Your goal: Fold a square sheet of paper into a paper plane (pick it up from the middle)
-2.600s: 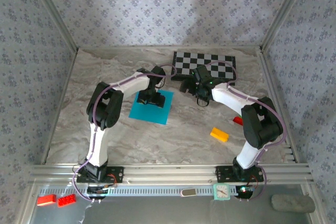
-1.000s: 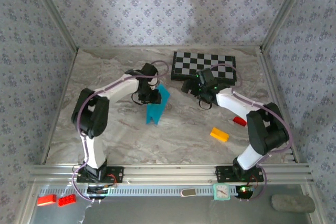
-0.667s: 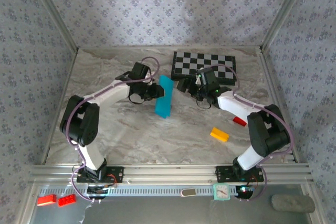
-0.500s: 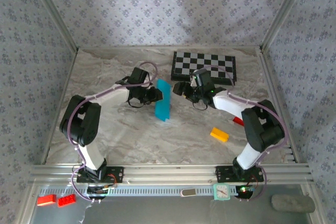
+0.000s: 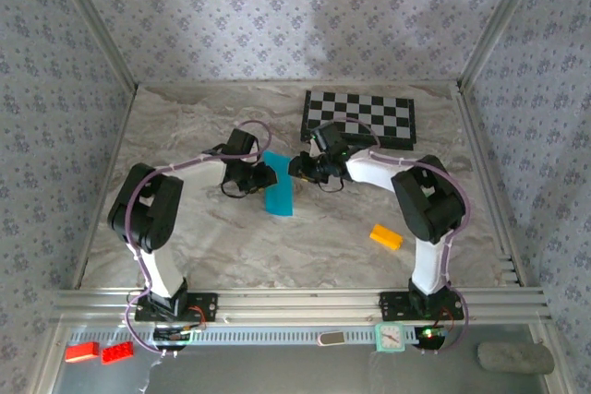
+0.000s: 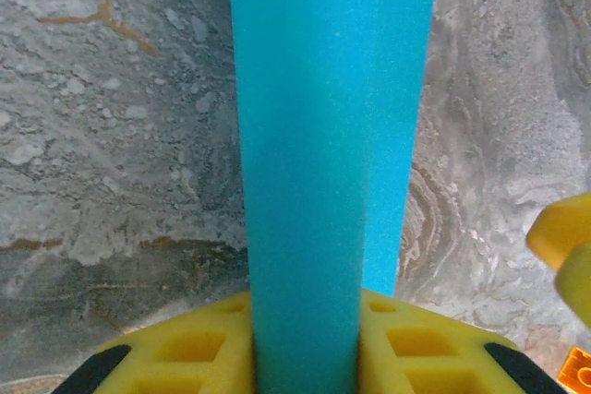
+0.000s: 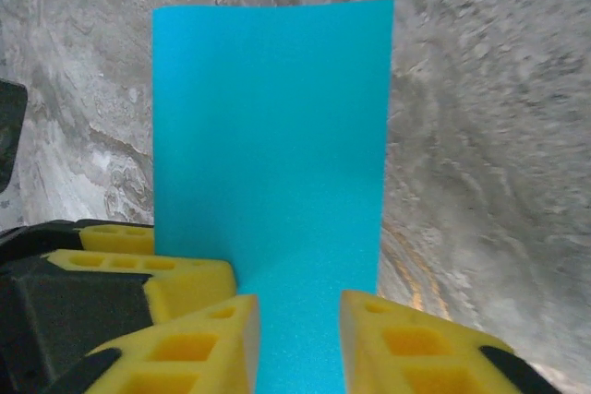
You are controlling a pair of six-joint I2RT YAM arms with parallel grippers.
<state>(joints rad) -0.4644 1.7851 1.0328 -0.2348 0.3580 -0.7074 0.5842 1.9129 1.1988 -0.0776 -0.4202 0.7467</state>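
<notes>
Top external: both pincers meet at the sheet

I see the square sheet of paper (image 5: 277,197) doubled into a narrow strip and held up over the table (image 5: 185,136), between the left gripper (image 5: 262,175) and the right gripper (image 5: 297,167). Both are equally near.

Left wrist view: jaws clamped on the strip, whose long axis runs straight out from them.

Right wrist view: paper sits between narrow-set jaws. I cannot tell whether they pinch it.

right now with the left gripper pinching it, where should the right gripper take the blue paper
Probably the side of the square sheet of paper facing away from the left gripper, coming level from the right: it stands upright and bent narrow, but the right gripper meets a broad face there.
</notes>
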